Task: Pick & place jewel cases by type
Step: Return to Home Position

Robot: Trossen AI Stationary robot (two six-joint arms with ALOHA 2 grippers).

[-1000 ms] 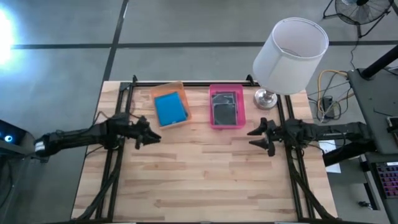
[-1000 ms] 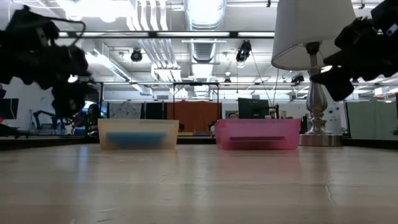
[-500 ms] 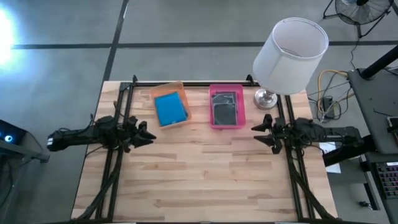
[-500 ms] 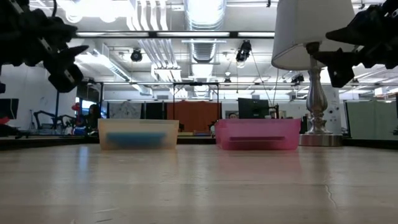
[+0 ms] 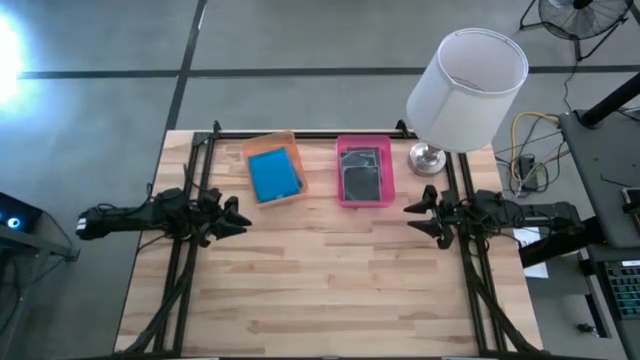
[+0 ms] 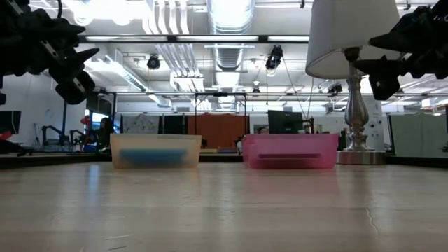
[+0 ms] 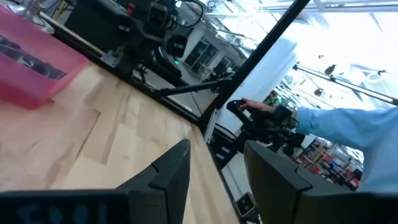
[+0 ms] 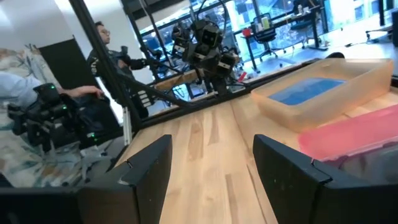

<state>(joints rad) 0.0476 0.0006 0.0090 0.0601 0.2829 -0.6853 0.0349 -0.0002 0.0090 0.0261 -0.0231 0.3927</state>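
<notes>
Jaws apart and empty on both arms, left arm point(image 5: 150, 215) at the worktop's point(image 5: 330, 290) 9 o'clock, right arm point(image 5: 500, 212) at 3 o'clock; blue jewel cases point(image 5: 274, 175) lie in the orange tray point(image 5: 268, 141), dark jewel cases point(image 5: 362, 172) in the pink tray point(image 5: 365, 203), near 12 o'clock, so homing should stay clear of them.

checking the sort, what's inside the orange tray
A bright blue jewel case lies on top inside the orange tray. Any cases stacked beneath it are covered, so the count cannot be told.

Bright ceiling lights point(image 6: 231, 10); white glare at the high view's left edge; washed-out left wrist background
</notes>
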